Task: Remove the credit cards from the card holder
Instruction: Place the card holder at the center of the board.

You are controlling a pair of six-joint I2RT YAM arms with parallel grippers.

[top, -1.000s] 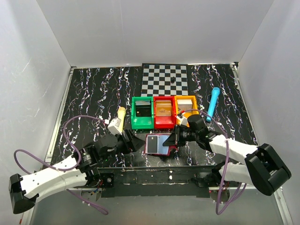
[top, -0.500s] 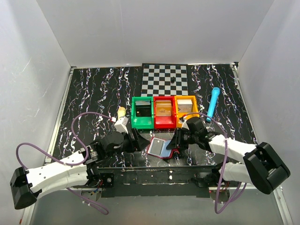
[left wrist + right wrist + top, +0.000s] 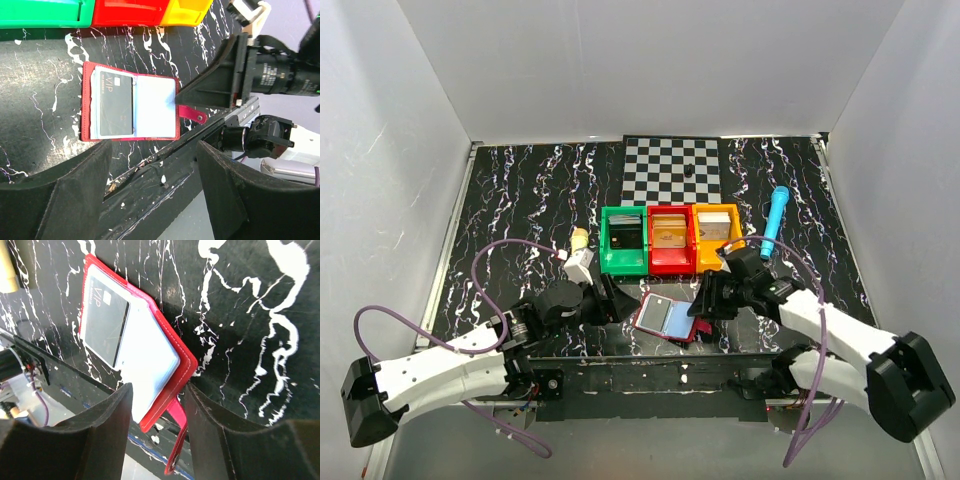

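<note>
Lying open and face-up on the tabletop [image 3: 520,200], the card holder [image 3: 665,318] is found close to the near edge, just in front of the red bin [image 3: 671,240], and is gripped by nothing. A dark card [image 3: 116,104] is seated in its left pocket, and its strap [image 3: 192,115] is turned toward the right gripper [image 3: 703,300]. That gripper is released, with its jaws spread on either side of the strap edge. The left gripper [image 3: 612,298] is likewise spread and empty, near the holder's other side.

With nothing pinning the holder, it could be dragged along if the card is pulled, and pushed toward the near edge. The card lies flat in its pocket, so it may be missed by a finger, or the cover may be flipped shut.

A second ago the holder was clamped at its right edge by the right gripper, and half a second ago it was tilted up. Since then it has been let go and laid flat, and the left gripper has been brought closer.
</note>
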